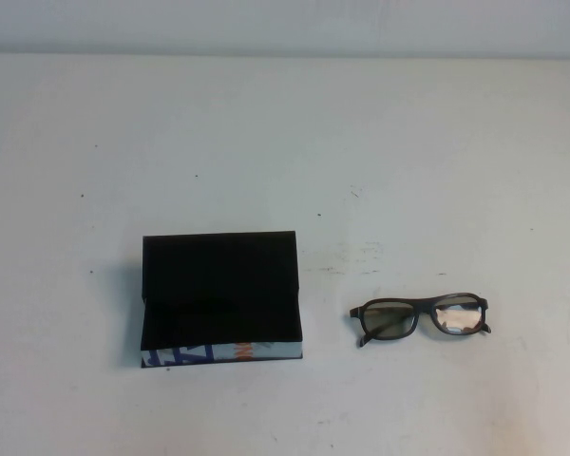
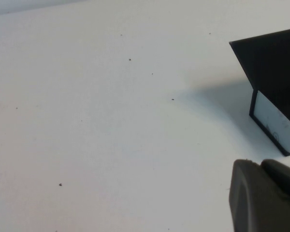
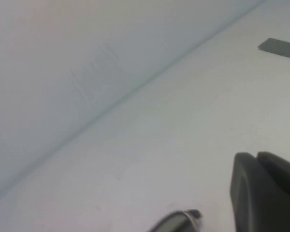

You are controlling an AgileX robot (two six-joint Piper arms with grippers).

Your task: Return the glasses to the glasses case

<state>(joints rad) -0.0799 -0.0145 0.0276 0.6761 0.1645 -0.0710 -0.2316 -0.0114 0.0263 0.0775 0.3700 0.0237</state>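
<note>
The task is judged to be at its opening step: nothing is yet held. The glasses case (image 1: 222,299) is found on the left half of the white surface (image 1: 285,142), its lid raised and its black lining exposed, with the white printed strip facing the robot. The glasses (image 1: 421,317) are found on the surface to the right of the case, apart from it, lenses toward the robot; whether the temples are folded cannot be told. Neither arm is seen in the high view. The left tool (image 2: 266,195) is seen only as a dark edge in its wrist view, near the case corner (image 2: 275,82); the right tool (image 3: 266,191) is likewise seen only in part, above bare surface. Both tools are closed. The next move is judged to call for the right tool to be brought over the glasses, lowered astride the frame, closed, then carried to the open case.
</note>
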